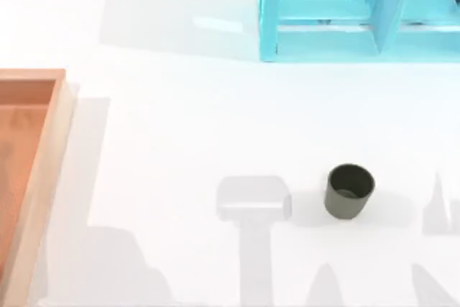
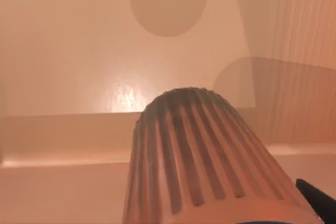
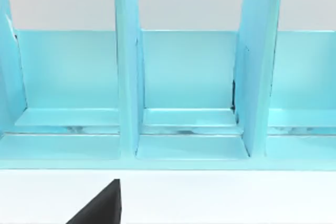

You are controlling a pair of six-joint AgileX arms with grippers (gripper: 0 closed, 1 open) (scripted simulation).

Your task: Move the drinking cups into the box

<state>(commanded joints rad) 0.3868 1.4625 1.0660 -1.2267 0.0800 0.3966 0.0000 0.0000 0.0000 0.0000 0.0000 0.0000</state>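
Note:
The ribbed copper-brown tumbler [image 2: 205, 156] hangs close under my left wrist camera, above the orange-brown floor of the box [image 2: 63, 51]. My left gripper [image 2: 231, 219] is shut on the tumbler, and one dark finger [image 2: 319, 199] shows beside its rim. In the top view the box [image 1: 44, 170] lies at the table's left edge. The olive-grey cup [image 1: 350, 190] stands upright on the white table, right of centre. My right gripper [image 3: 100, 207] is a dark wedge facing the cyan shelf, away from both cups.
A cyan shelf frame [image 1: 338, 16] with upright dividers [image 3: 128, 77] stands at the table's back right. Open white table lies between the box and the olive-grey cup. Arm shadows fall along the front edge.

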